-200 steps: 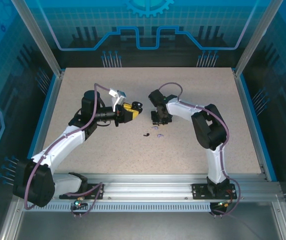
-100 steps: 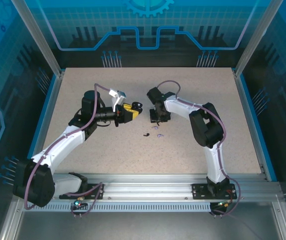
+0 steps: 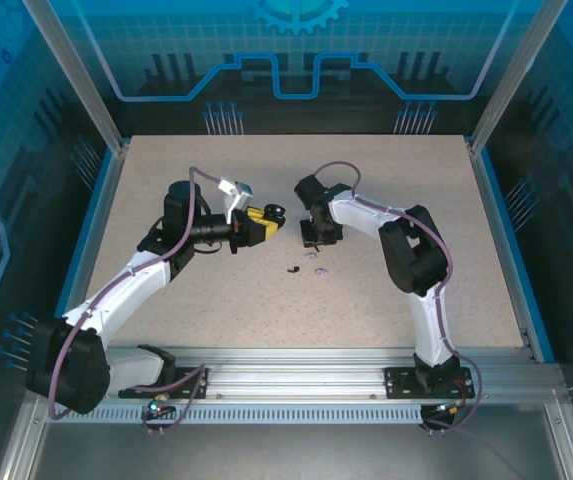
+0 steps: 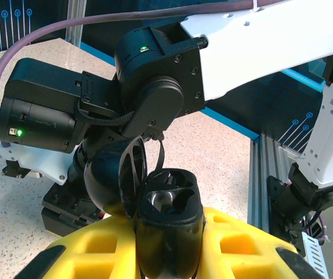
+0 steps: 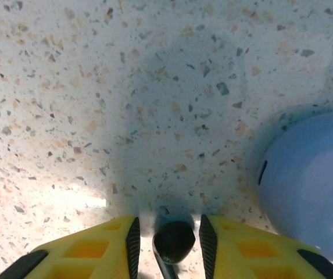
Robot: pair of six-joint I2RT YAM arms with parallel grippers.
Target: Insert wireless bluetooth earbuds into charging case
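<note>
**Pincer check: right one closing in on a black earbud on the counter**

Your right pincer (image 5: 168, 225) is narrow, its pads closing on a black earbud (image 5: 174, 241) just above the counter (image 5: 154, 87). Over the last second it has shifted slightly up the counter and leftward, away from the loose pieces and toward your left pincer (image 4: 166, 244).

The left one has not moved. It is clamped tight on the black charging case (image 4: 169, 200), with the lid (image 4: 117, 177) swung open and both wells apparently empty.

A second black earbud (image 3: 293, 269) and the lavender earbuds (image 3: 318, 268) lie loose between the arms. The lavender case (image 5: 311, 186) rests just beside the right pincer.

Judgement: the pick is under way, the transfer has not started, and nothing is seated yet. Next you must close the right pincer on the earbud.
</note>
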